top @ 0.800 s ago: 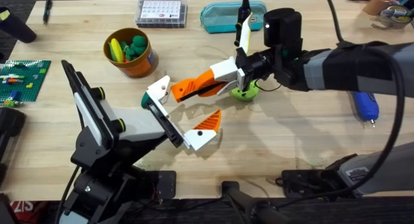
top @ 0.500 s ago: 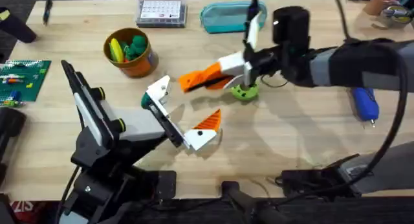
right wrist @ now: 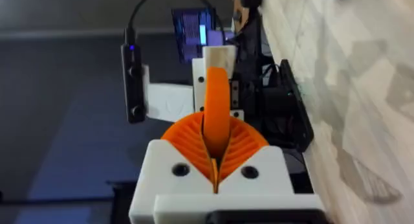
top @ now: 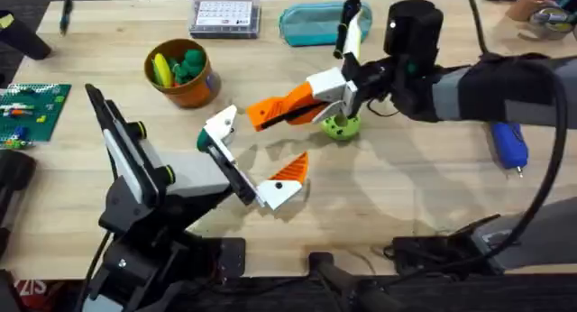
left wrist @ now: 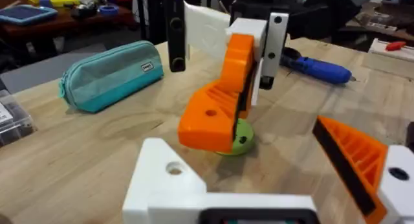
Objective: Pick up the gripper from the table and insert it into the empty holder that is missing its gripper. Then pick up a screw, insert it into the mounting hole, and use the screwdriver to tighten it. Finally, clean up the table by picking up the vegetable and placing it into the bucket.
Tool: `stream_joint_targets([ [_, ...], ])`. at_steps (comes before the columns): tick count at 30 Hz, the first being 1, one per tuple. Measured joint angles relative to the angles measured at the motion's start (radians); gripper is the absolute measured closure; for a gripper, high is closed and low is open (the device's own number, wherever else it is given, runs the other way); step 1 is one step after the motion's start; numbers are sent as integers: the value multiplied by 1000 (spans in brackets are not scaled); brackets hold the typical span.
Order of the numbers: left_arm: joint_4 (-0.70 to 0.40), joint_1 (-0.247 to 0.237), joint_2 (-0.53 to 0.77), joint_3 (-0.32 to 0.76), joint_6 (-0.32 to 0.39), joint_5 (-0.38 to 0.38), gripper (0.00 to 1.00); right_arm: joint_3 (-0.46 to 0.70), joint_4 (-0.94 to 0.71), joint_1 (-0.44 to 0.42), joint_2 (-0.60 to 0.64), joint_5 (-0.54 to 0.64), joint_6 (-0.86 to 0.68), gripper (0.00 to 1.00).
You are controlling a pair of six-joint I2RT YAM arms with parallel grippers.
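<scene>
At the centre of the frame the gripper (left wrist: 220, 104), orange with a black edge, is held about level above the tabletop (left wrist: 84, 153), clamped in the right pincer (left wrist: 223, 43). The lime-green vegetable (left wrist: 240, 138) lies just behind its tip. A teal pouch (left wrist: 110, 75) sits at the upper left, the blue screwdriver (left wrist: 320, 67) at the upper right, and the bare white holder (left wrist: 169, 180) at the bottom.
</scene>
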Motion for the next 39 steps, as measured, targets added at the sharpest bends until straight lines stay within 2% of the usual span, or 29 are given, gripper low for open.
stream_joint_targets([
  [16, 0, 0, 0, 0, 0, 0, 11, 0, 17, 72, 0, 61, 19, 984],
  [26, 0, 0, 0, 0, 2, -6, 11, 16, 16, 88, 3, 88, 20, 984],
  [39, -1, 4, 0, 0, -14, -43, 11, 140, 19, 156, 136, 81, 14, 984],
])
